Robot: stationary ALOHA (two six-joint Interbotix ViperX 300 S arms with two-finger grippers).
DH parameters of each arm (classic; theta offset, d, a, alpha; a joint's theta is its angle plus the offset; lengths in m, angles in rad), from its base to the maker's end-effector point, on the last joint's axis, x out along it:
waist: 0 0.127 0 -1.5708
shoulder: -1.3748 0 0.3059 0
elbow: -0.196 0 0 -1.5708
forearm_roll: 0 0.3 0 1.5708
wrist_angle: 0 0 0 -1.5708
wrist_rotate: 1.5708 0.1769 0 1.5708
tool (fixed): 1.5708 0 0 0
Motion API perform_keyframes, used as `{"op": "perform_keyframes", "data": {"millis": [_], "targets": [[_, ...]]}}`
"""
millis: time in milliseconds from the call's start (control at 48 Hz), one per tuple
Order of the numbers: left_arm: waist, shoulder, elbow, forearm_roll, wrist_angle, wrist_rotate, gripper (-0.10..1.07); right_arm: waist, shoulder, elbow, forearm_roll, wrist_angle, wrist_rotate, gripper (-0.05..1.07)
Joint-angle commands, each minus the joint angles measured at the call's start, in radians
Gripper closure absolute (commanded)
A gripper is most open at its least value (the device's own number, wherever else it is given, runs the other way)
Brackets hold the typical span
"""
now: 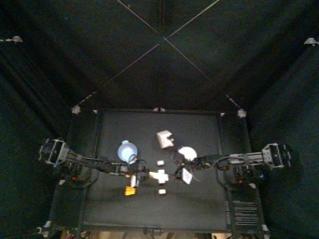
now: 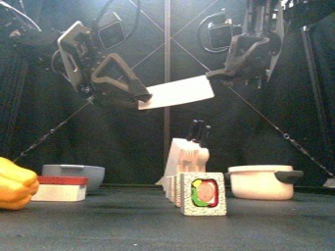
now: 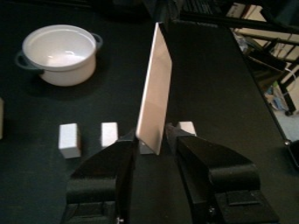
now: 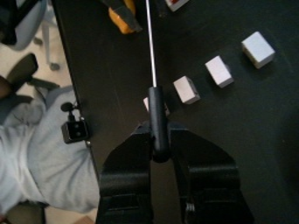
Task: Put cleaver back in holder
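The cleaver (image 2: 179, 93) hangs in the air above the table, its whitish blade slanting up toward the right. My right gripper (image 2: 225, 69) is shut on its dark handle (image 4: 156, 105), and the blade (image 4: 153, 44) shows there edge-on as a thin line. My left gripper (image 3: 152, 144) is open, one jaw on each side of the blade's (image 3: 152, 87) free end with a gap on both sides. The holder (image 2: 187, 159), a pale block with dark handles sticking out of its top, stands on the table below the cleaver and shows from above as well (image 1: 165, 139).
A white pot (image 2: 262, 181) stands at the right, a bluish bowl (image 2: 72, 175) and a yellow-orange piece (image 2: 14, 184) at the left. A picture block (image 2: 203, 192) stands in front of the holder. Small white squares (image 4: 219, 70) lie on the table. A person in grey (image 4: 35, 175) sits beyond the table's edge.
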Motion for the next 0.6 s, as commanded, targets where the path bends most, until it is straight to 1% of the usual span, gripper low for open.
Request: {"op": "perform_keyframes", "data": {"millis": [0,42,104,271,312,417,542,583], "targets": [[0.063,-0.057,-0.015,0.025,-0.018,0.002,0.25,-0.052,-0.051,-0.058,-0.035,0.014,0.08,0.62],[0.104,-0.067,-0.014,0.034,-0.029,0.0,0.25,-0.069,-0.058,-0.074,-0.061,0.026,0.115,0.62],[0.147,-0.071,-0.009,0.035,-0.052,0.0,0.25,-0.087,-0.063,-0.095,-0.109,0.044,0.17,0.62],[0.239,-0.043,0.012,0.035,-0.14,0.002,0.25,-0.1,-0.058,-0.146,-0.259,0.13,0.359,0.62],[0.261,-0.034,0.012,0.035,-0.166,0.002,0.25,-0.1,-0.052,-0.158,-0.298,0.163,0.41,0.62],[0.318,-0.015,0.008,0.034,-0.224,0.0,0.25,-0.101,-0.041,-0.204,-0.403,0.285,0.538,0.62],[0.382,0.034,-0.017,0.029,-0.273,-0.005,0.25,-0.095,-0.035,-0.262,-0.479,0.408,0.653,0.62],[0.396,0.055,-0.028,0.021,-0.281,-0.005,0.25,-0.091,-0.031,-0.279,-0.495,0.431,0.683,0.62]]}}
